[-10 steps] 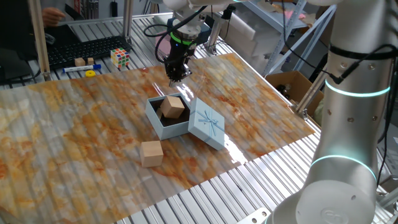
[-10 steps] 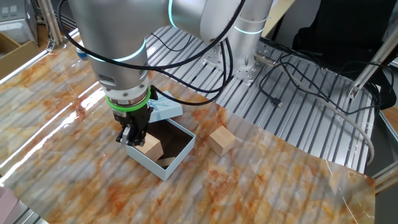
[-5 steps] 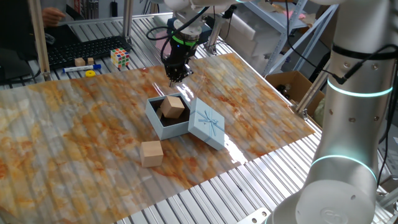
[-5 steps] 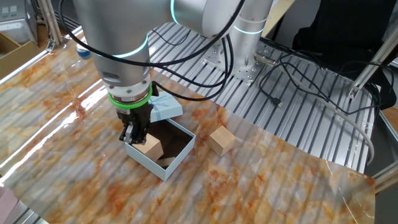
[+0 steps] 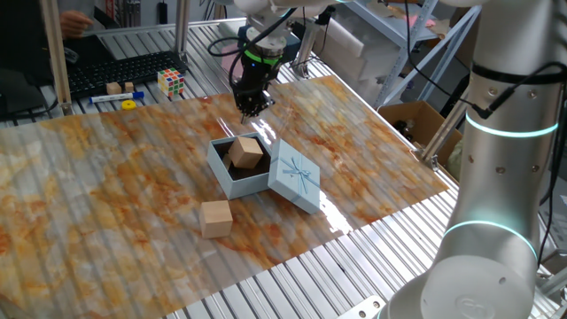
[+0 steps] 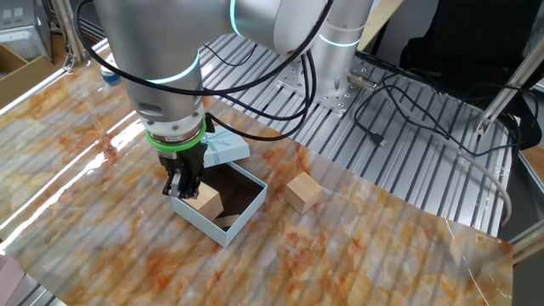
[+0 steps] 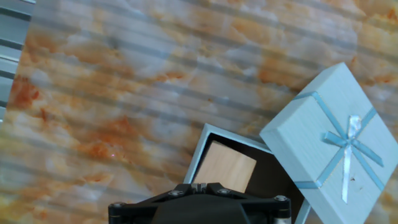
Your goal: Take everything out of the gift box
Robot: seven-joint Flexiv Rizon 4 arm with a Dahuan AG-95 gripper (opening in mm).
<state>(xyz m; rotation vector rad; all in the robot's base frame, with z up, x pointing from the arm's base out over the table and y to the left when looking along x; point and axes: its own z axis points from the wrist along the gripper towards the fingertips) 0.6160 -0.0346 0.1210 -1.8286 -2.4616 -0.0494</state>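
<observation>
The pale-blue gift box [image 5: 223, 175] stands open mid-table, dark brown inside, with a tan wooden block [image 5: 246, 152] and another wooden piece in it. Its lid [image 5: 294, 182] with the ribbon bow leans against the box's right side. A second wooden block [image 5: 215, 218] lies on the table in front of the box. My gripper [image 5: 255, 108] hangs above the table just beyond the box, fingers shut and empty. In the hand view the shut fingertips [image 7: 199, 185] sit over the box rim [image 7: 200, 144], with the block [image 7: 227, 167] and lid [image 7: 329, 143] below. The other fixed view shows the gripper [image 6: 183, 189] over the box's edge [image 6: 223, 229].
A Rubik's cube [image 5: 172, 83], a small wooden piece [image 5: 113, 88] and a yellow item [image 5: 129, 105] lie at the table's far left. A brown carton [image 5: 416, 120] stands off the right edge. The robot's base column [image 5: 496, 177] rises at the right. Cables [image 6: 408, 102] lie behind.
The gripper has shifted only very slightly above the box's far edge. The box, lid and both blocks have not moved.
</observation>
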